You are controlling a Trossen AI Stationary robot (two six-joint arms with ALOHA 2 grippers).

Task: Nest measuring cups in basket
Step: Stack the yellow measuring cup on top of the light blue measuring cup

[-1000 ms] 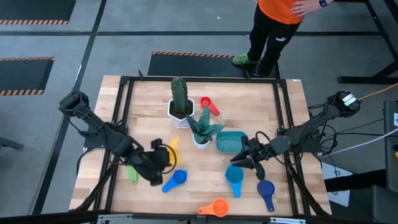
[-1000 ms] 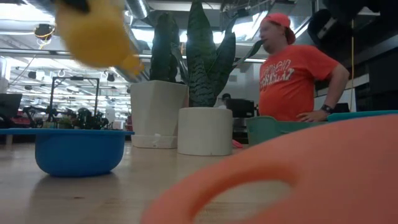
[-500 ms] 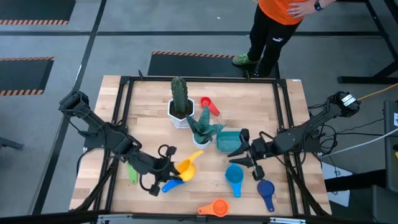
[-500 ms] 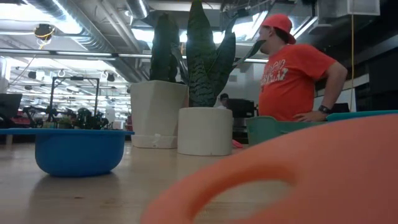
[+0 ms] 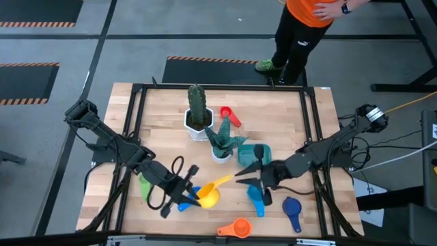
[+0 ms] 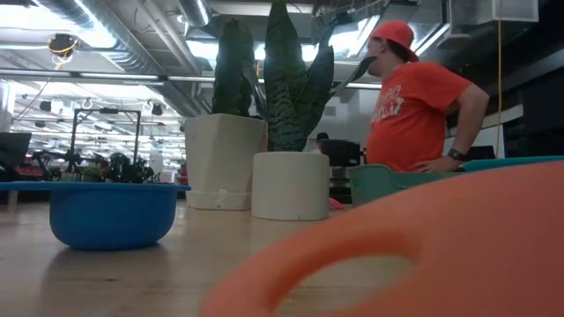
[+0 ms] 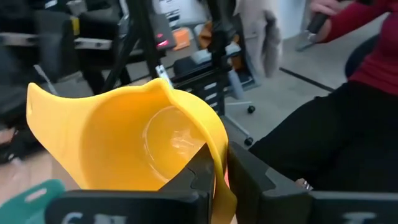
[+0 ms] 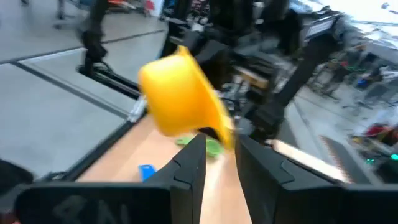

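Orange measuring cup [image 5: 234, 228] is lying nearest on the tabletop [image 5: 164, 116]. I'm seeing my left gripper [image 5: 190, 194] with jaws clenched on the yellow measuring cup's [image 5: 209, 193] bowl, while my right gripper [image 5: 240, 176] is holding its jaws part open just short of the handle. Farther right, the teal basket [image 5: 254, 154] is sitting by the plant pots [image 5: 220, 154].

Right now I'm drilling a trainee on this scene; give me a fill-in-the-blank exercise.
The cup in the left gripper is ____.
The right gripper points at that cup's ____.
The cactus has a pot that is ____.
The cup closest to the low camera is ____.
Missing: yellow; handle; white; orange.
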